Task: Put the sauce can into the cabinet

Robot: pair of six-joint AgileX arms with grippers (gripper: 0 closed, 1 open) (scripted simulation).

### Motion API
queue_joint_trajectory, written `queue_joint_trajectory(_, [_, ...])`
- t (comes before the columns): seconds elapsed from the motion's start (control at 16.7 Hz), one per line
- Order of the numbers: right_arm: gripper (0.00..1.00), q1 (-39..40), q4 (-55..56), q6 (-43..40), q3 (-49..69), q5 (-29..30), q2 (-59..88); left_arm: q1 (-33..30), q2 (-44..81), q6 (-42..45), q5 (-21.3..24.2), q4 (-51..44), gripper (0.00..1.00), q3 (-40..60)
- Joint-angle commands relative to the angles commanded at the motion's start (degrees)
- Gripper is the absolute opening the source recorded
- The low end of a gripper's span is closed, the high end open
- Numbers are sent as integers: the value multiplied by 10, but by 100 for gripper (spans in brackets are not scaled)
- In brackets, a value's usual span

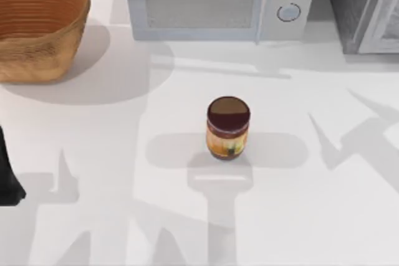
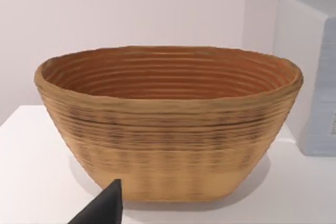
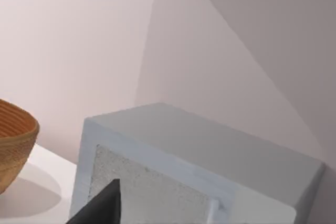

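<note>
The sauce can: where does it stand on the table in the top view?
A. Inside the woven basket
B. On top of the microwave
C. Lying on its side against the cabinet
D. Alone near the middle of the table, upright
D: the sauce can stands upright on the bare white table, apart from the basket at the far left, the microwave behind it and the cabinet at the far right.

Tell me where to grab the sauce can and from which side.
Grip the sauce can across its round side wall, below the maroon lid. It stands upright and alone mid-table, so a level approach from the table's right, the cabinet side, looks best. The basket and microwave stand well clear.
</note>
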Motion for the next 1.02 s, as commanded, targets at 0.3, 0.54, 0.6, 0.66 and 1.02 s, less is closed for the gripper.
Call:
queue_joint_trajectory(0.3, [100, 1, 66, -28, 61, -66, 116, 0, 0, 0, 0, 0, 100, 0])
queue_joint_trajectory(0.54, [100, 3, 110, -47, 103, -119, 210, 0, 0, 0, 0, 0, 100, 0])
queue_joint_trajectory(0.6, [100, 4, 120, -51, 113, -132, 234, 0, 0, 0, 0, 0, 100, 0])
queue_joint_trajectory(0.66, [100, 5, 130, -55, 122, -145, 258, 0, 0, 0, 0, 0, 100, 0])
queue_joint_trajectory(1.02, [100, 10, 183, -78, 176, -220, 400, 0, 0, 0, 0, 0, 100, 0])
